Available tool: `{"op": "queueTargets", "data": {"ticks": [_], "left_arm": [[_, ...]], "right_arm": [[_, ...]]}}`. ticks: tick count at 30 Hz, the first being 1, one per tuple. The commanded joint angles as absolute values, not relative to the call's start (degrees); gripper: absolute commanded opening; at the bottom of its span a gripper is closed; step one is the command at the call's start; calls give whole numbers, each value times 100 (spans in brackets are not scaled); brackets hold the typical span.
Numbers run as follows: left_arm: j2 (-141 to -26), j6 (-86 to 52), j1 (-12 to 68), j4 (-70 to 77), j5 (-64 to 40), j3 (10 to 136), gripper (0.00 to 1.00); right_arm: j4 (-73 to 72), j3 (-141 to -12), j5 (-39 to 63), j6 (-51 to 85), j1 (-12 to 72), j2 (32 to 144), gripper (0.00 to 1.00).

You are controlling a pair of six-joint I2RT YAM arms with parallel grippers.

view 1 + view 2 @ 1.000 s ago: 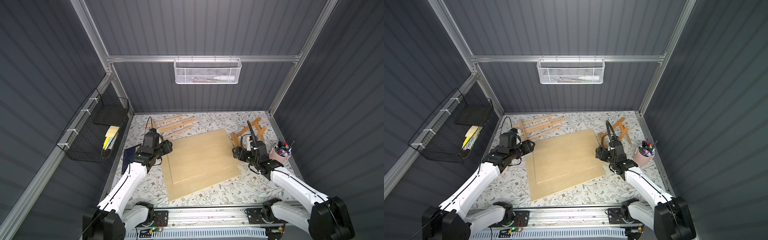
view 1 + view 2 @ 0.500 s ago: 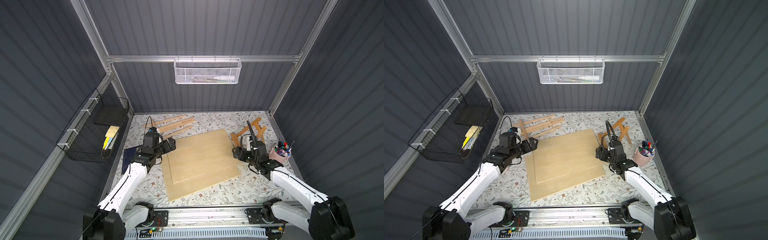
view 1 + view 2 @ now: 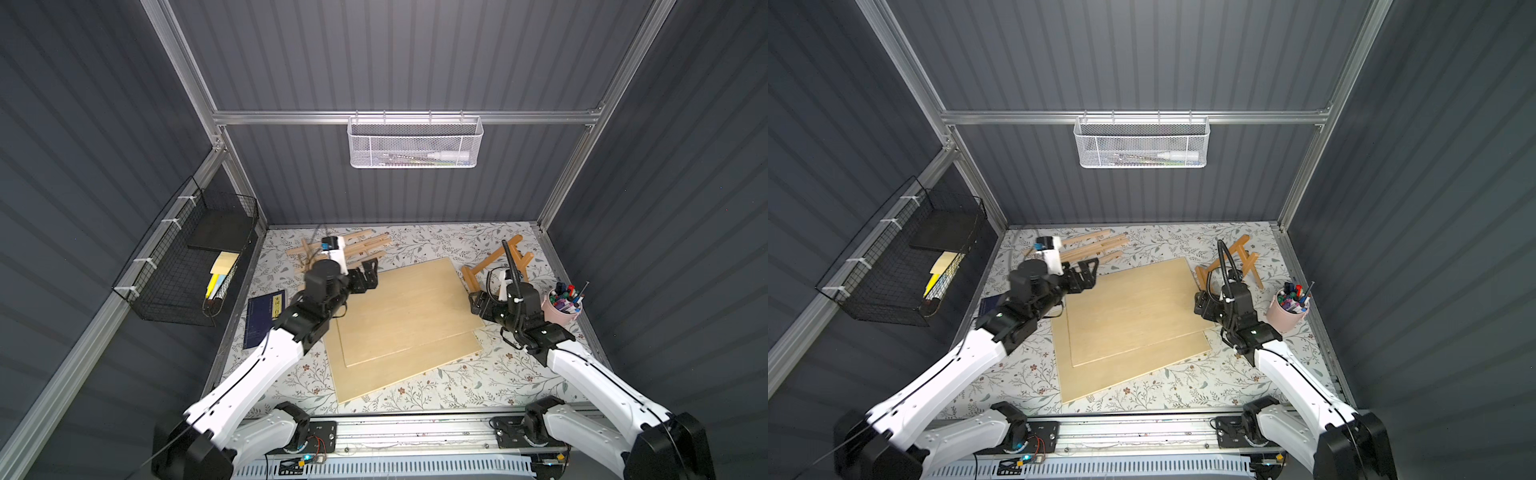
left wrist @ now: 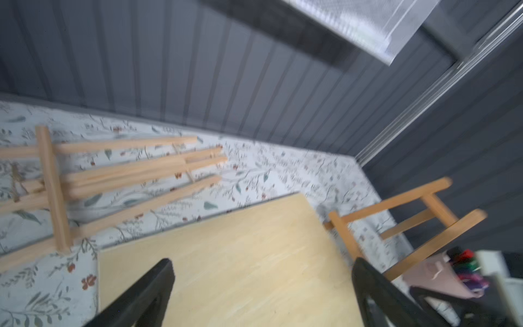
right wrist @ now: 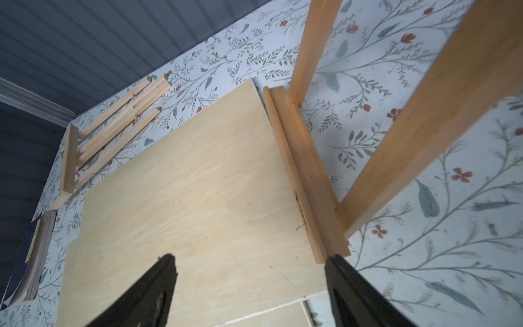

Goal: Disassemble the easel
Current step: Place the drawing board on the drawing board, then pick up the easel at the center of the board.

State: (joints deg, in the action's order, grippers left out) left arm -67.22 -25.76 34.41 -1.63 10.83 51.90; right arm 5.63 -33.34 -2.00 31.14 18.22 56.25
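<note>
Step in hand, as I judge it: between grasps, with both arms free and neither holding anything. The left gripper has its jaws spread wide and empty over the 10 o'clock corner of the stacked plywood boards. The right gripper is also spread and empty, at the boards' 3 o'clock edge.

Where the easel parts are:
- The pale folded easel frame lies flat at 11 o'clock, just beyond the left gripper.
- The orange easel frame sits at 2 o'clock. In the right wrist view its ledge bar runs along the top board's edge. Whether it touches the board I can't tell.
- The boards lie flat at centre, off both frames.

A pen cup is at 3 o'clock and a dark book at 9 o'clock.

Next move, my guess: the right gripper needs to straddle the ledge bar or a leg of the orange frame and close on it. It should stay off the board edge and the pen cup.

Versus the earlier frames: the left jaws were partly closed a second ago and are now wide. That gripper has also shifted from the boards' 9 o'clock edge towards 11 o'clock. The right arm has barely moved, and the boards and frames are in the same places.
</note>
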Motion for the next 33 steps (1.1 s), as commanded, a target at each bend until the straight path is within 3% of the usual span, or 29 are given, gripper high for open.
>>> {"op": "queueTargets", "data": {"ticks": [1,8,12,18,24,33], "left_arm": [[-7538,-2277,3805,-276,1181,5036,99],[-8052,-2241,3955,-329,980,5032,99],[-7965,-2250,3949,-319,1011,5029,99],[-7771,-2224,3955,-255,887,5000,99],[-7571,-2206,3955,-234,804,4986,99],[-7131,-2188,3988,-170,745,4940,99]], "right_arm": [[595,-3160,-900,3027,1854,5088,84],[185,-2492,-1650,2689,1829,3555,81],[68,-2301,-1780,2558,1696,3208,71],[159,-2356,-1054,2717,1061,3505,59],[-482,-2106,-161,3108,236,3879,59],[-1229,-2399,133,3268,203,5073,57]]}}
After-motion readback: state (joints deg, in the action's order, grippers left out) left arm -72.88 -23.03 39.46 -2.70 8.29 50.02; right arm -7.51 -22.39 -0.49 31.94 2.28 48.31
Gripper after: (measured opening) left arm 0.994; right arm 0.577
